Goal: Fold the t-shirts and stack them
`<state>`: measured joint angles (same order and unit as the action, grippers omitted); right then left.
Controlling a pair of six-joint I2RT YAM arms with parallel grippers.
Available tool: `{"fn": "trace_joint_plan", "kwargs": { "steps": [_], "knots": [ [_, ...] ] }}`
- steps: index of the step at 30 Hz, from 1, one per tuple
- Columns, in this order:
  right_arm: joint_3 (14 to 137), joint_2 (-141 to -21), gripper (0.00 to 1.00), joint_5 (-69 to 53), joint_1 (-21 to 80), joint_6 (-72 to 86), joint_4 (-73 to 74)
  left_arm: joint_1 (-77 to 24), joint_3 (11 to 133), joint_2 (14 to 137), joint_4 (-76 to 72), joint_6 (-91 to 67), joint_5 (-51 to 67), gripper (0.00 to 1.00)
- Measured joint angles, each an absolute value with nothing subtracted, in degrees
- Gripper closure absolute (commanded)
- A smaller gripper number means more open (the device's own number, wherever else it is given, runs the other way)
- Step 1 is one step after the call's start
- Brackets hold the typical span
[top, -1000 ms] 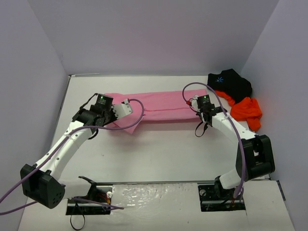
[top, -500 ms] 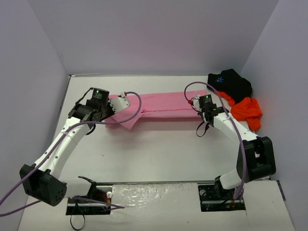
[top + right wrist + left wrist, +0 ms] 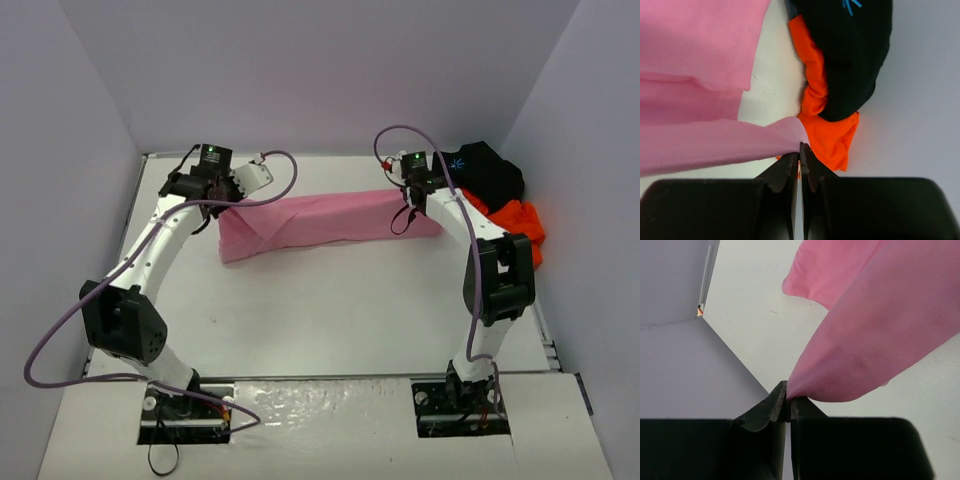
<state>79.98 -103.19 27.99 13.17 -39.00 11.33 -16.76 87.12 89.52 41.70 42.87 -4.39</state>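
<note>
The pink t-shirt (image 3: pixel 320 220) hangs stretched in a long band between my two grippers near the back of the table. My left gripper (image 3: pixel 236 196) is shut on its left corner; the left wrist view shows the hem (image 3: pixel 870 340) pinched at the fingertips (image 3: pixel 780 399). My right gripper (image 3: pixel 412 196) is shut on its right corner, and the right wrist view shows pink cloth (image 3: pixel 715 142) running left from the closed jaws. The black t-shirt (image 3: pixel 480 172) with a light-blue starburst and the orange t-shirt (image 3: pixel 515 230) lie crumpled at the back right, also below my right gripper (image 3: pixel 800 147).
The white table (image 3: pixel 340 310) is boxed in by purple-grey walls at the back and both sides. The left wall's foot (image 3: pixel 700 310) is close to my left gripper. The arm bases stand at the near edge.
Both grippers have lifted and carried the pink t-shirt's edge toward the back of the table. The shirt still hangs raised and stretched between them.
</note>
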Motion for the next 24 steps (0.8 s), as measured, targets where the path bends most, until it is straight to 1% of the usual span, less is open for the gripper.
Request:
{"fn": "trace_joint_plan", "kwargs": {
  "steps": [10, 21, 22, 23, 24],
  "knots": [
    [85.64, -114.17, 1.0, 28.34, 13.17, -39.3, 11.51, -9.79, 99.74, 98.76, 42.68, 42.35, 1.17, 1.0],
    [92.9, -123.16, 1.0, 29.19, 13.21, -40.8, 11.45, -8.54, 104.63, 109.15, 44.61, 42.43, 3.77, 1.0],
    [93.65, -124.06, 1.0, 29.36, 13.21, -40.84, 11.3, -8.35, 105.09, 110.49, 44.74, 42.41, 3.96, 0.96],
    [94.51, -125.15, 0.9, 29.57, 13.21, -40.86, 11.34, -8.17, 105.67, 111.87, 44.88, 42.41, 4.19, 0.87],
    [95.47, -126.31, 0.74, 29.79, 13.21, -40.84, 11.38, -7.98, 106.48, 113.4, 45.08, 42.41, 4.38, 0.77]
  ]
}}
